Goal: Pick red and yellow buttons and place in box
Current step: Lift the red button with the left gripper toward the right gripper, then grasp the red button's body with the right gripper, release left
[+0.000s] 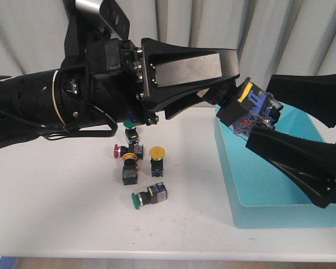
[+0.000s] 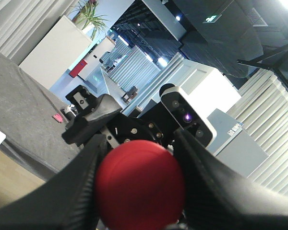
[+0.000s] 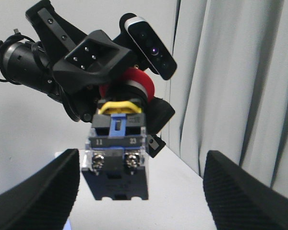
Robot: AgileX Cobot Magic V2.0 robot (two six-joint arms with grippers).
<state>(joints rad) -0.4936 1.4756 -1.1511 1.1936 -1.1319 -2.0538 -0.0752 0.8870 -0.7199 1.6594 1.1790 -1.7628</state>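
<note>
My left gripper (image 1: 228,89) is shut on a red button (image 2: 140,184); its red cap fills the space between the two fingers (image 2: 62,201). In the front view the button's black and blue body (image 1: 249,109) hangs in the air over the left wall of the turquoise box (image 1: 280,185). My right gripper (image 1: 259,112) stands wide open around that body, with both fingers clear of it. In the right wrist view the body (image 3: 117,158) sits between the spread fingers (image 3: 43,191), not touching them. On the table lie a yellow button (image 1: 157,152) and another red button (image 1: 117,150).
Two green-capped switches (image 1: 136,200) (image 1: 129,124) and a further switch (image 1: 129,171) lie in the same cluster on the white table (image 1: 56,213). The left arm (image 1: 39,106) stretches across the table above them. Grey curtains hang behind.
</note>
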